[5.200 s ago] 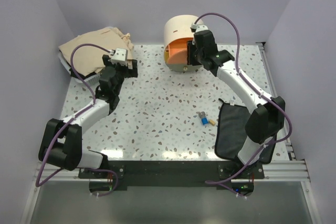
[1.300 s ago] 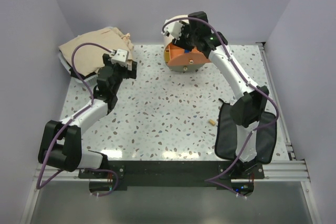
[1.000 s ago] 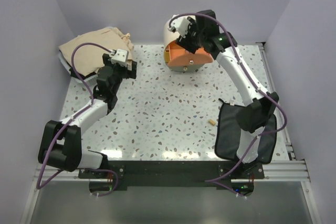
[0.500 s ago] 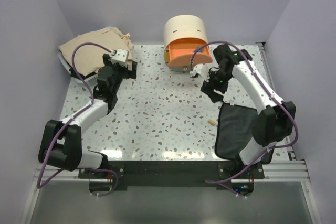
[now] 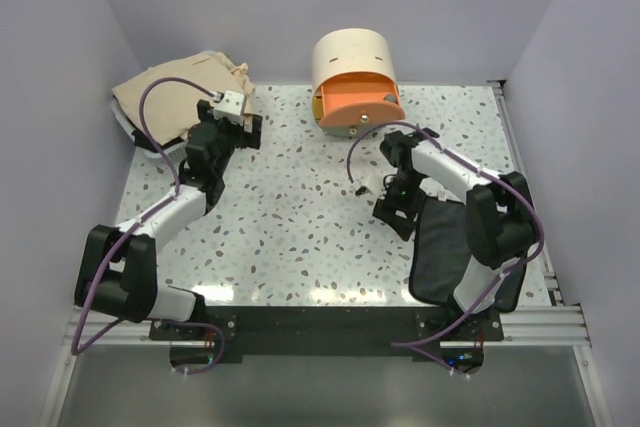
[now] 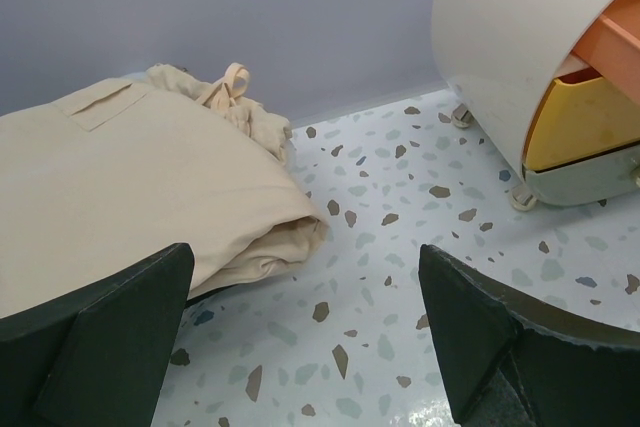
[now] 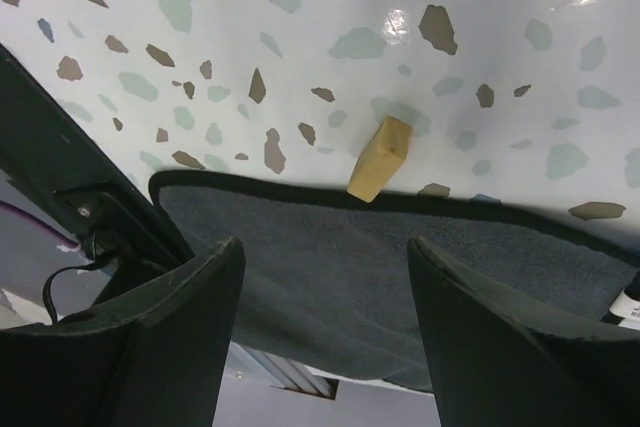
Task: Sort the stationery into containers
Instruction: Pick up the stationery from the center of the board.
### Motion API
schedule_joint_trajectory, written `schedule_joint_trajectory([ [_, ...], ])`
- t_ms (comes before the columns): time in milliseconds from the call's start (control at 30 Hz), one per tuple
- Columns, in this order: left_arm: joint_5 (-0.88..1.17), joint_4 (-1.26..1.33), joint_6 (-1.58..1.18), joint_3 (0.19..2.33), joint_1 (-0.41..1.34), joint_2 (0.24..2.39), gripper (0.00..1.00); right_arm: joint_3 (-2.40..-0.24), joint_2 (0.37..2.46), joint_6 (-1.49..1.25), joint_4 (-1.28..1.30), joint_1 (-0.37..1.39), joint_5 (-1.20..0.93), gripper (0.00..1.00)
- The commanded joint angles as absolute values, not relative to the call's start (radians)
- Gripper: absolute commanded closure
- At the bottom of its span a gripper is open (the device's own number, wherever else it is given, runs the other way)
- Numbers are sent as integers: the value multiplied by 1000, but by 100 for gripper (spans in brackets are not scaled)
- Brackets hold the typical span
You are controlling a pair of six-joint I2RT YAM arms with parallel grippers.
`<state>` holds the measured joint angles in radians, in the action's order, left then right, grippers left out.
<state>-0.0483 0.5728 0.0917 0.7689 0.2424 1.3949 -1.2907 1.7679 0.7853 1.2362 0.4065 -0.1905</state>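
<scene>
Only the right wrist camera finds the small yellow piece, a tan blocky chip lying on the speckled terrazzo table and touching the bound edge of the flat black fabric pouch at the near right; from above it is hidden beneath the right gripper, whose fingers stand spread, holding nothing; the left wrist camera and the top one show a yellow panel under the orange drawer of the smooth cream cylindrical box at the far middle; the left gripper gapes empty too, near a rumpled beige cloth bag at the far left.
</scene>
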Motion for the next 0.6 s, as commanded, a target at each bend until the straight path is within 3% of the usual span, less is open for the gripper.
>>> schedule_joint_trajectory([
  [0, -46, 589, 109, 819, 233, 1410, 0, -1276, 1795, 646, 1129, 430, -121, 28],
  [267, -41, 586, 101, 831, 233, 1424, 0, -1266, 1836, 591, 1063, 440, -55, 28],
  [567, -43, 586, 100, 833, 233, 1428, 0, -1215, 1855, 592, 1048, 465, -45, 38],
])
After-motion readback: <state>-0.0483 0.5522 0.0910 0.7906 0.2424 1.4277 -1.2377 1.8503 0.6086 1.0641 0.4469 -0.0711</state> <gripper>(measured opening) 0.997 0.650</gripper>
